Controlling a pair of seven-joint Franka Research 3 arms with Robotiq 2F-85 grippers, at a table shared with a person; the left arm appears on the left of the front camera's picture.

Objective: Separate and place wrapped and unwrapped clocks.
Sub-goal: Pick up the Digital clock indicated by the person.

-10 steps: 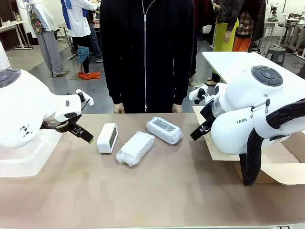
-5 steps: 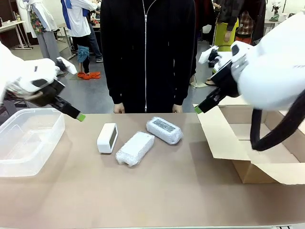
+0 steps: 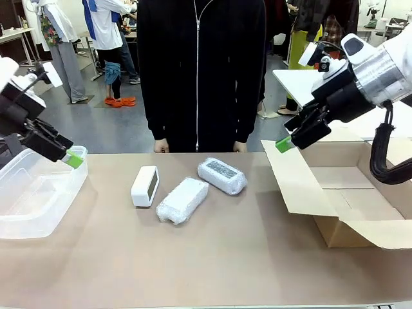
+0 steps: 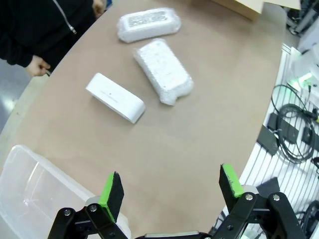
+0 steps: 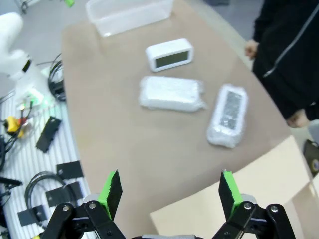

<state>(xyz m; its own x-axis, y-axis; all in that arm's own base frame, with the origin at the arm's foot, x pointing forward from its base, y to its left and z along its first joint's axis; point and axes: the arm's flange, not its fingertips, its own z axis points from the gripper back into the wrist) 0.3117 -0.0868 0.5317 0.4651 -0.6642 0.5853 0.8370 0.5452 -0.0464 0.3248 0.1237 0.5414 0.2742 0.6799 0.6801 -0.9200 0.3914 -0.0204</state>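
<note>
Fingers first: your left fingers [image 3: 75,158] are spread wide with nothing between them, up in the air over the far rim of the clear plastic bin [image 3: 67,193] at the left end of the surface [image 3: 225,257]. Your right fingers [image 3: 284,144] are spread wide too, nothing held, hanging above the raised flap of the open cardboard box [image 3: 293,183] on the right.

All three clocks sit mid-surface, between bin and box. The bare clock [image 3: 145,185] is leftmost, standing on its long edge, grey display turned toward the box side. Just beside it on the right lies the near wrapped clock [image 3: 183,200], flat and angled. The far wrapped clock [image 3: 222,176] lies further right, nearer the person [image 3: 199,71], dark print showing through the bubble wrap. Both bundles are close together, but the wrist views show a gap. The person stands at the far edge in a black zip jacket, hands at the surface edge, touching nothing.
</note>
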